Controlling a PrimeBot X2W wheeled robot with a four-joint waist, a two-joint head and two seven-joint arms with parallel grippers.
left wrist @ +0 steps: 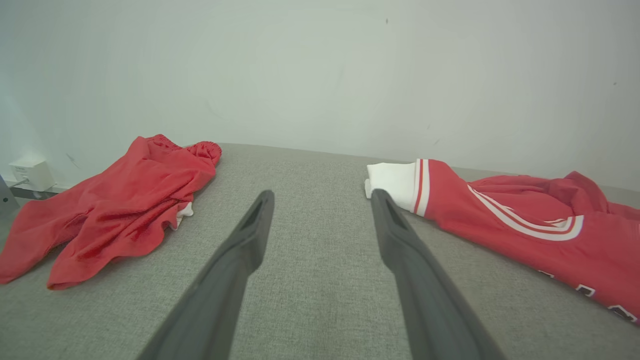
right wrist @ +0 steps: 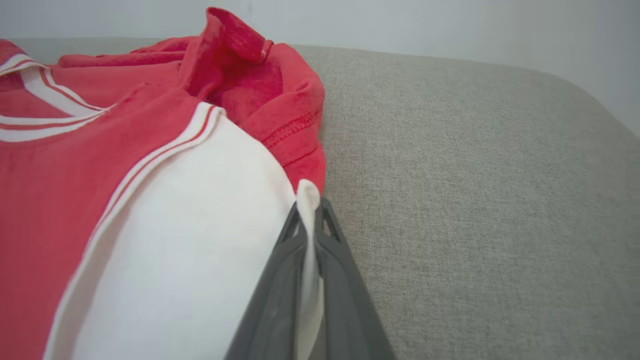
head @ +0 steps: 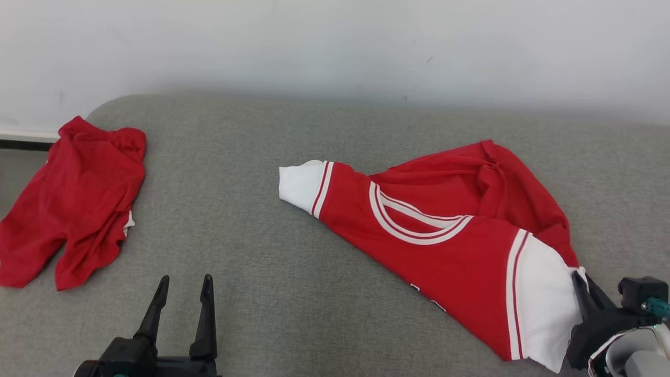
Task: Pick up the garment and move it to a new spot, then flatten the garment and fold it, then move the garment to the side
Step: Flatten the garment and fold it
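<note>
The garment [head: 434, 230] is a red shirt with white sleeves and white stripes, lying crumpled on the grey cushion at the right. My right gripper [head: 580, 277] is shut on the edge of its near white sleeve [right wrist: 200, 250]; a fold of white cloth is pinched between the fingers [right wrist: 280, 280]. My left gripper [head: 183, 293] stands open over bare cushion at the lower left, apart from the garment [left wrist: 525, 225], and its fingers [left wrist: 240, 250] hold nothing. The far white sleeve [left wrist: 392, 180] lies just beyond the right fingertip in the left wrist view.
A second red garment, crumpled shorts [head: 73, 204], lies at the cushion's left edge [left wrist: 115, 205]. A pale wall [head: 335, 47] rises behind the grey cushion [head: 251, 209]. The cushion's rounded right end [right wrist: 575, 100] is well away from my right gripper. A white box [left wrist: 27, 175] sits by the wall.
</note>
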